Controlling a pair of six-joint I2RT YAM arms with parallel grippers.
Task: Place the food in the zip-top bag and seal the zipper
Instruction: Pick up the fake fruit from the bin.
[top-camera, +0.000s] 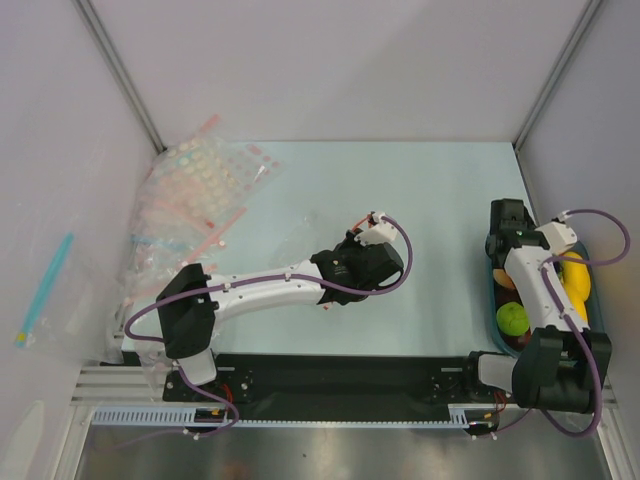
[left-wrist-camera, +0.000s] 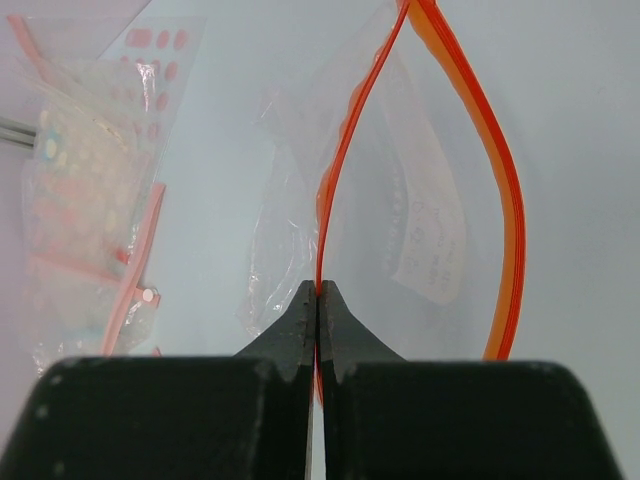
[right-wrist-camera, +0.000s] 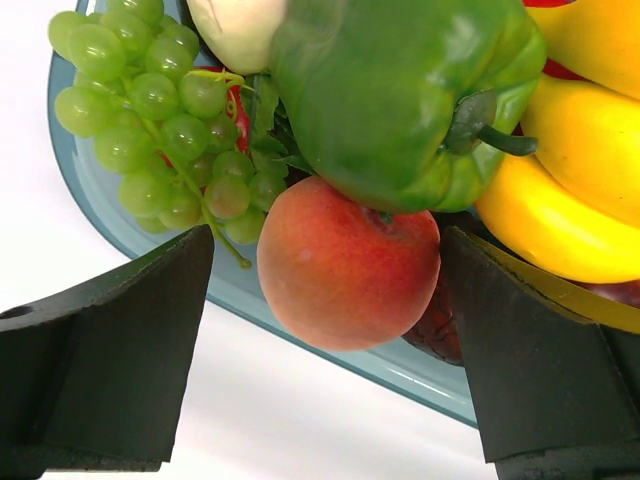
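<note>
In left wrist view, clamped zipper (left-wrist-camera: 512, 205)

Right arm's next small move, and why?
Probably lower the right end effector and close on the peach: its open fingers flank it, and the left end effector pinches one zipper lip, holding the bag mouth open.

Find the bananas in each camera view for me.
Top external: bananas at the far right edge, about mid-height.
Left wrist: not in it.
Right wrist: bananas fill the upper right.
Shared landmark: the blue tray holding them, seen in the top and right wrist views.
</note>
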